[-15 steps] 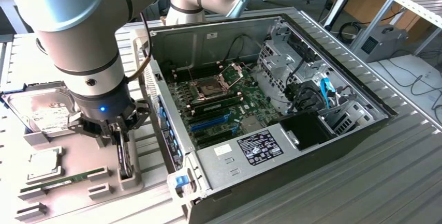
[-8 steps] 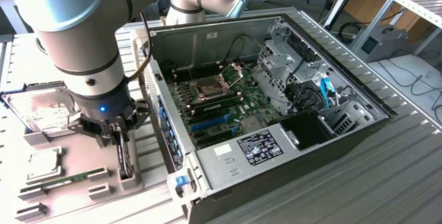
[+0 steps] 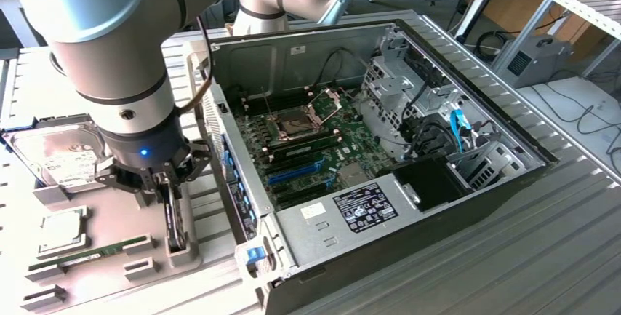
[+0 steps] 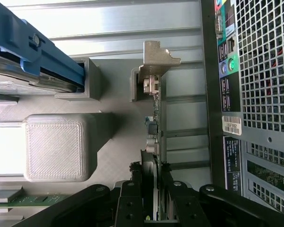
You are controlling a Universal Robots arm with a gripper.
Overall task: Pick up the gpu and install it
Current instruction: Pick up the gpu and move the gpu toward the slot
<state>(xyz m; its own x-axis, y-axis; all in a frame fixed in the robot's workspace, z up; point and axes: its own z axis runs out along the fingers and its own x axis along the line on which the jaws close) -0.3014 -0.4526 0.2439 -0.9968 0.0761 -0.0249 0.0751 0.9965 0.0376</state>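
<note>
End effector [image 4: 155, 174] tight around the upright gpu [image 4: 156, 124]

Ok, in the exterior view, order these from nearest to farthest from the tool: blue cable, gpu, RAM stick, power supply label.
1. gpu, held in the tool, on edge.
2. RAM stick, lying flat, exterior view's left.
3. power supply label, exterior view's right.
4. blue cable, inside the case, farther right.

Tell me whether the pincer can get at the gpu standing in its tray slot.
Likely yes: the pincer sits right over the gpu and appears closed on its two faces. Nothing lies between them, and the case stands clear beside it.
</note>
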